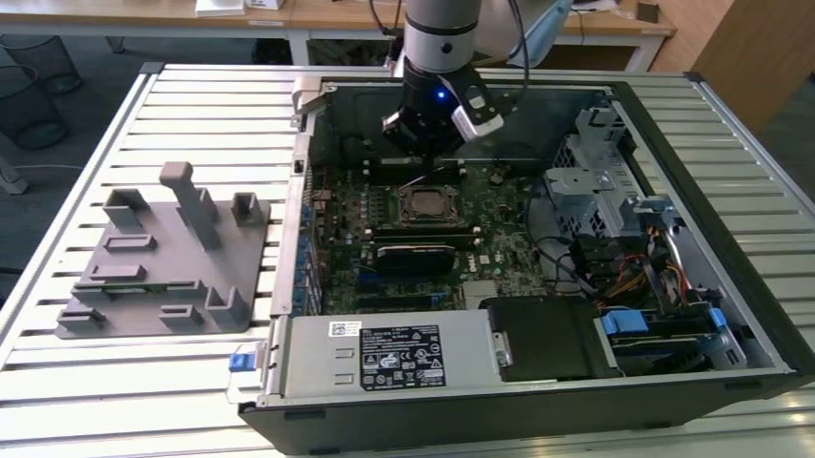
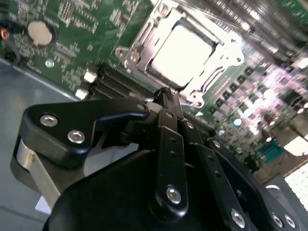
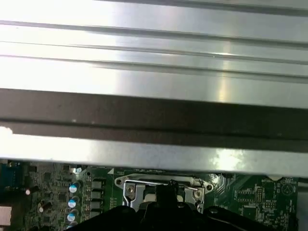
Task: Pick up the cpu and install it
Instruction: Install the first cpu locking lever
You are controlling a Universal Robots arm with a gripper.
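Already socketed, cpu beyond fingers, which are shut on nothing.

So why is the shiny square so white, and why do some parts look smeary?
In the second wrist view, glare washes the cpu nearly white, and the circuit board beside it is blurred; in the first wrist view, light flares off the metal slats; the exterior view is evenly lit and sharp.
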